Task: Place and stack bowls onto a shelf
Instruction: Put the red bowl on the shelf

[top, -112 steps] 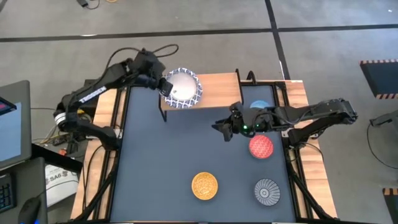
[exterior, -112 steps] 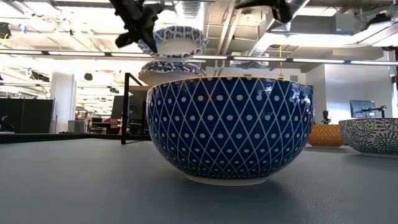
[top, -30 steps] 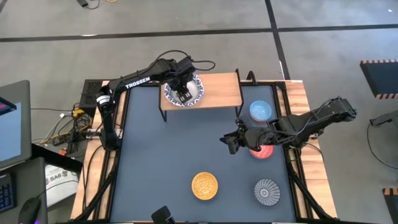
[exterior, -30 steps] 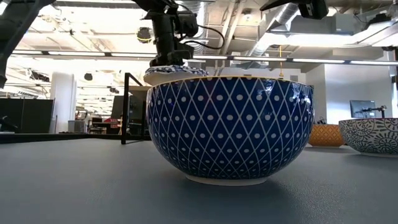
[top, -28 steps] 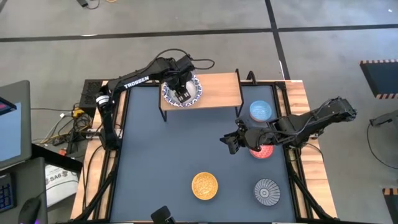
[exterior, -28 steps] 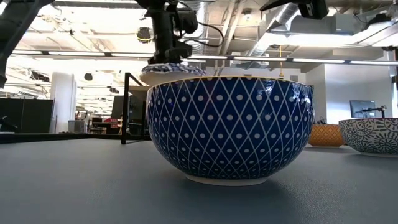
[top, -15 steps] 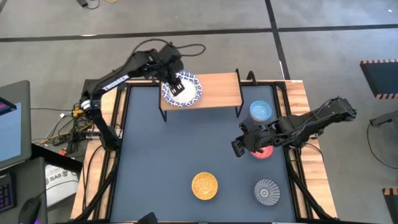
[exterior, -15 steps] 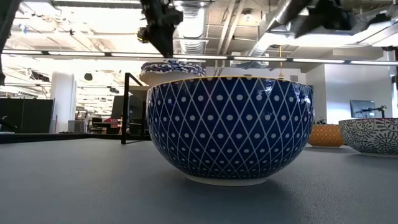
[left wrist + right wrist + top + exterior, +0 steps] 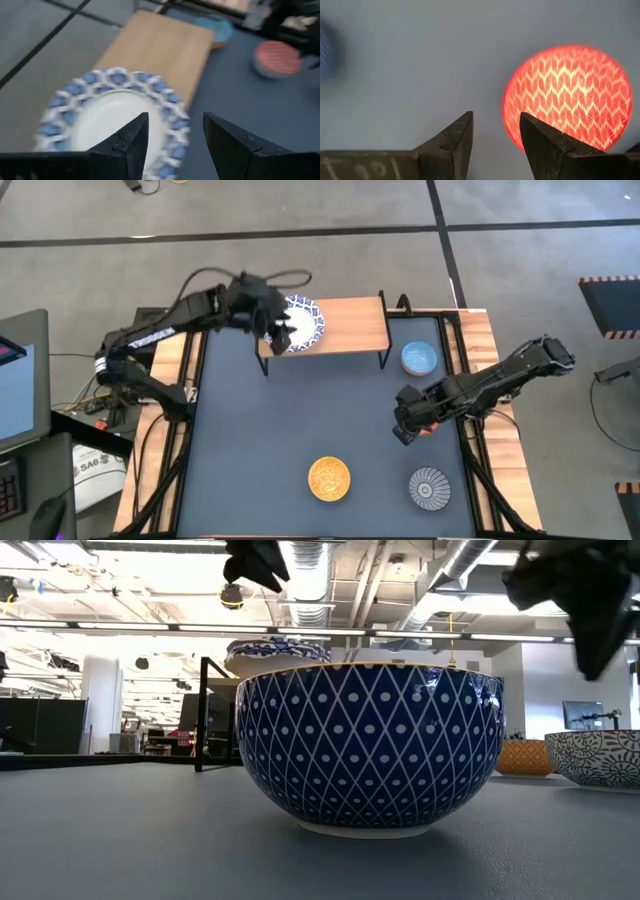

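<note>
From overhead, my right arm covers most of the red bowl (image 9: pixel 428 427). At tabletop level a dark-blue dotted bowl (image 9: pixel 368 745) blocks the shelf (image 9: pixel 225 685), and both arms are cut off at the top edge.

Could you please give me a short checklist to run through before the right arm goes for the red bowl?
1. Right end effector open and empty: ok.
2. Red bowl upright on the table, nothing stacked in it: ok.
3. Right end effector centred over the red bowl's rim: ok.
4. Left end effector open, released from the patterned bowls on the shelf: ok.
5. Free shelf space beside the stack: ok.
</note>
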Robot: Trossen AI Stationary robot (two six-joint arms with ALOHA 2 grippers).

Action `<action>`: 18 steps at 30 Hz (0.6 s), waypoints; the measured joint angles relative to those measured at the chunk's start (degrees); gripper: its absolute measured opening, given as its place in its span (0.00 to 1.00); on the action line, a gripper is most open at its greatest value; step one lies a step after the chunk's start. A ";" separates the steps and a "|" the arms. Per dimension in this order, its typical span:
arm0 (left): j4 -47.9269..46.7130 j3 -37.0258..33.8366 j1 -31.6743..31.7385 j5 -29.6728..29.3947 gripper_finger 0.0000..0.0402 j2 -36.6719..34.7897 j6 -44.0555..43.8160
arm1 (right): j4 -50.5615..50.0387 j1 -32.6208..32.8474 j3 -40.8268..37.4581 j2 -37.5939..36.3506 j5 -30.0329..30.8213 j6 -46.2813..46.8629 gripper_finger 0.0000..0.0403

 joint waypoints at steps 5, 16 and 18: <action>11.00 -12.96 -7.73 -0.44 0.43 -4.79 -4.63 | -0.31 1.56 -3.40 -0.82 -2.38 -2.33 0.46; 19.84 -24.82 -20.16 -7.86 0.43 -6.58 -15.26 | 12.56 -0.57 -13.68 -2.71 -4.62 -2.67 0.46; 19.71 -24.82 -21.65 -9.43 0.43 -6.36 -15.91 | 13.18 -0.91 -14.77 -2.21 -4.07 -1.90 0.46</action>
